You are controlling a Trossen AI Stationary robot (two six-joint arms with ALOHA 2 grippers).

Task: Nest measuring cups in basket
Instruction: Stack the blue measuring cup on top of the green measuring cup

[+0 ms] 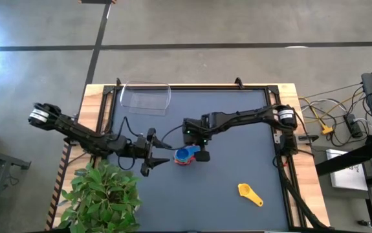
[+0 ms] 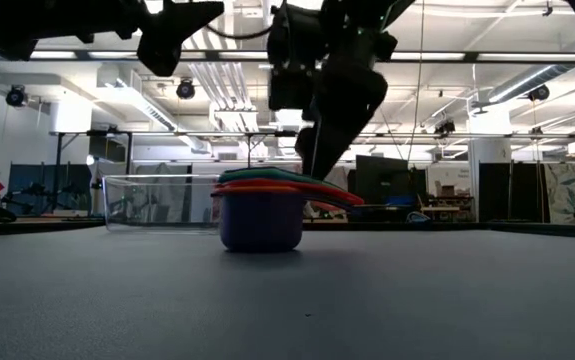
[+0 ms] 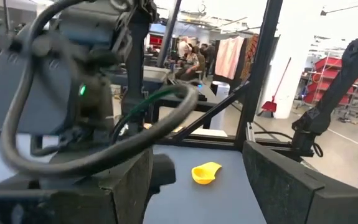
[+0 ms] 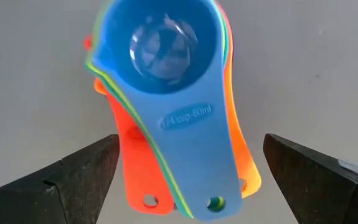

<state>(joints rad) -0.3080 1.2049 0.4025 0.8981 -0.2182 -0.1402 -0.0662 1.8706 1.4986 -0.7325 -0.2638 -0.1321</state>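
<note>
dark table [image 1: 224, 207], right gripper [image 1: 193, 150] open above nested cups [image 1: 184, 155], left gripper [image 1: 154, 157] open beside

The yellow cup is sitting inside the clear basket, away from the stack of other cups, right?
Not quite. The yellow cup is away from the stack of cups, but it lies on the bare table, far from the clear basket. The high view shows this.

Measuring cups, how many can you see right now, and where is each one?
7 visible: a nested stack mid-table shows blue, teal, green, red, orange and purple layers; the yellow cup lies alone, nearer the right arm's side. More may hide inside the stack.
</note>
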